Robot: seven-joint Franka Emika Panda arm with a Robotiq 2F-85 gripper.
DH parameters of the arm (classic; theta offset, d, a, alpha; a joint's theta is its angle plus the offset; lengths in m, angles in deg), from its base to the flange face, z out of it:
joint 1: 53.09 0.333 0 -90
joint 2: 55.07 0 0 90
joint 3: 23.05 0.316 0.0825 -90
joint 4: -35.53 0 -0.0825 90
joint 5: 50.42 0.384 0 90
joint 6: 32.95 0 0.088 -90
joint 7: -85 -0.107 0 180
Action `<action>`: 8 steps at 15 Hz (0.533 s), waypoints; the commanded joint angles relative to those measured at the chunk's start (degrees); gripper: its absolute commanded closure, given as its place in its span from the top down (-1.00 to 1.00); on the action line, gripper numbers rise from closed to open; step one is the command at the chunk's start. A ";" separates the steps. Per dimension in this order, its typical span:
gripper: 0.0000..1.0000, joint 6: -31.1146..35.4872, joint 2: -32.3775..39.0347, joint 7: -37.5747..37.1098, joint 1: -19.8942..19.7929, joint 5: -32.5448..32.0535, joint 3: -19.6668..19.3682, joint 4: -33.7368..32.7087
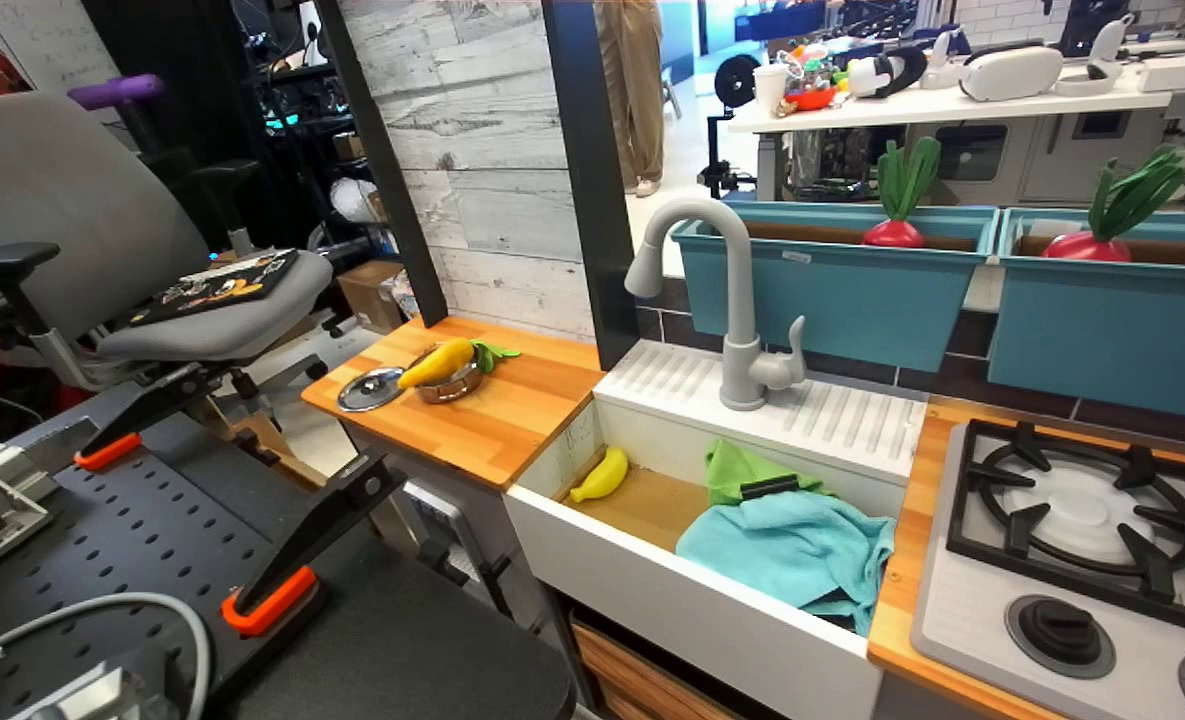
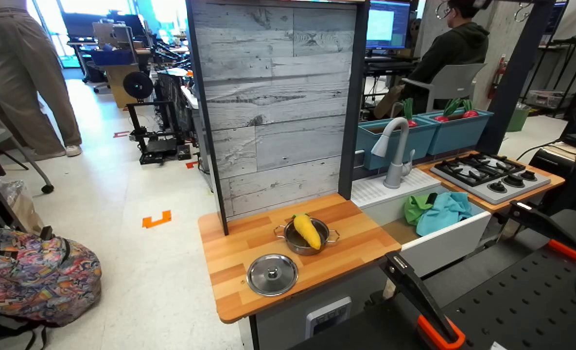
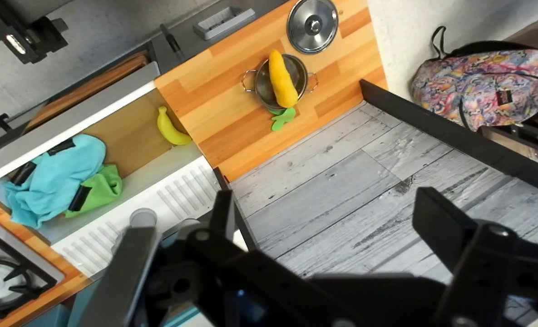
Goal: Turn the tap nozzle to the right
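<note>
Matte grey on the tap nozzle (image 1: 740, 290), upright on the ribbed white ledge (image 1: 667, 385) behind the sink (image 1: 692, 625), with its spout end (image 1: 644, 275) toward the dark post (image 1: 597, 200). Inside the sink, see a banana (image 1: 602, 475) near the wooden counter (image 2: 232, 262) and, well apart, a blue cloth (image 1: 787, 545) touching a green cloth (image 1: 747, 470). On that counter, find a metal pot (image 2: 295, 248) with a long yellow vegetable (image 2: 307, 231) across its top, and a lid (image 2: 272, 274) just beside. In two teal planters (image 1: 832, 290) behind, spot red radishes (image 1: 895, 235) with green tops. Along the front, meet the sink's wall as an edge; between banana and cloths, bare floor (image 1: 657, 505); between spout end and post, free space. In the wrist view, see the gripper (image 3: 325, 202) spread wide before the plank panel (image 3: 368, 218).
</note>
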 commanded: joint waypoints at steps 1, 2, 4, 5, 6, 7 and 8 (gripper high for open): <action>1.00 -0.05 -0.19 0.03 -0.51 -1.01 0.75 -0.28; 1.00 0.25 0.48 -1.08 -0.72 -1.41 1.17 -0.93; 1.00 0.85 3.10 -3.39 -1.52 -2.34 1.72 -3.00; 1.00 2.55 4.90 -4.87 -1.97 -2.55 1.92 -4.14; 1.00 2.83 6.54 -6.07 -2.35 -2.73 1.92 -5.42; 1.00 4.38 8.75 -7.39 -2.92 -2.99 1.91 -6.72; 1.00 5.71 10.61 -8.45 -3.29 -3.11 1.80 -7.84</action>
